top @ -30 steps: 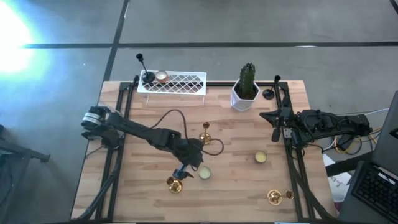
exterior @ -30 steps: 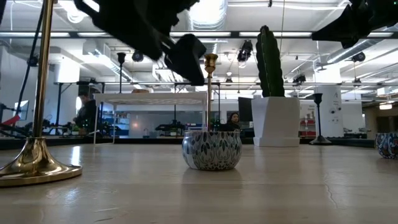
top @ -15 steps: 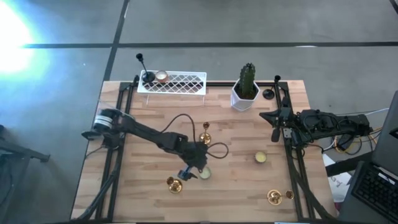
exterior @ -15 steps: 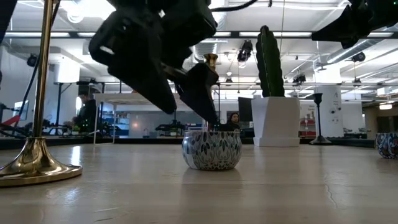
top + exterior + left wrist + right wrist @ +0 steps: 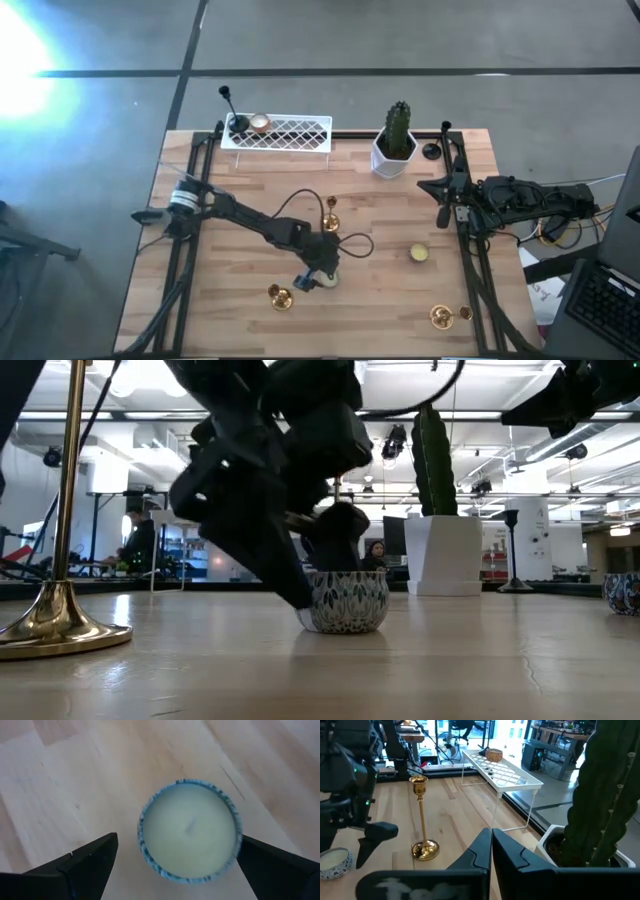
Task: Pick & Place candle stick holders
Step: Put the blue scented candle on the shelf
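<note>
Hidden and cut-off parts

The low cup's (image 5: 343,601) left edge is covered by the left gripper (image 5: 300,575); its fingers (image 5: 82,865) are cropped.

Dark jointed arms, looping black cables

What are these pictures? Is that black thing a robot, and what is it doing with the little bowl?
Yes, it is a robot with two dark arms at a wooden table. One picture looks down from above, one sits at table height, and two come from cameras on the wrists. The left gripper is open, one finger on each side of a small candle cup, not squeezing it yet. The right gripper is shut and waits at the table's right edge. Also on the table: gold candlesticks, another cup, a cactus in a white pot and a white tray.
</note>
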{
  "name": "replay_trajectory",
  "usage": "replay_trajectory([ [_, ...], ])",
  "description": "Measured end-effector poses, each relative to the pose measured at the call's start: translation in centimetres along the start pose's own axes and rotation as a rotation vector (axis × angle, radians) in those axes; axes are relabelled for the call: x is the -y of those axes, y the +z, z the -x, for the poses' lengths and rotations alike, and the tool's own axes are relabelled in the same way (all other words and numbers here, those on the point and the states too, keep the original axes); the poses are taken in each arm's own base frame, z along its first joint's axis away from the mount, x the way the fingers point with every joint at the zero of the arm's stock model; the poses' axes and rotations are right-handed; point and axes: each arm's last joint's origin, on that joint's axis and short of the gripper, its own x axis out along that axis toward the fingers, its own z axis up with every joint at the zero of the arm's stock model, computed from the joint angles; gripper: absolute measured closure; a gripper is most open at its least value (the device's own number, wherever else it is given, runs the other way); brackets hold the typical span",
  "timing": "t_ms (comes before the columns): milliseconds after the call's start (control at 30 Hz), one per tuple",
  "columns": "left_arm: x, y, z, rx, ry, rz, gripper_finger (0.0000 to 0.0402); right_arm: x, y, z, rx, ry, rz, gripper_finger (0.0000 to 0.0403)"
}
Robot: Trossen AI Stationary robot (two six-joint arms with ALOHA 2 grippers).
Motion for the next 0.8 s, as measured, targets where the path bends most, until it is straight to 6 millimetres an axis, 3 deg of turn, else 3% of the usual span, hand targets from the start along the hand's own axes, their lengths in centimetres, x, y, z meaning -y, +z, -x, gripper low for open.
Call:
replay_trajectory([
  [233,-0.17,-0.36,-0.94,-0.016,-0.005,0.004,0.0005,0.00,0.00,0.00,0.000,0.000,-0.002,0.0394],
  [800,-0.08,0.18,-1.17,0.057,-0.055,0.019,0.0005,0.00,0.00,0.00,0.000,0.000,-0.002,0.0394],
])
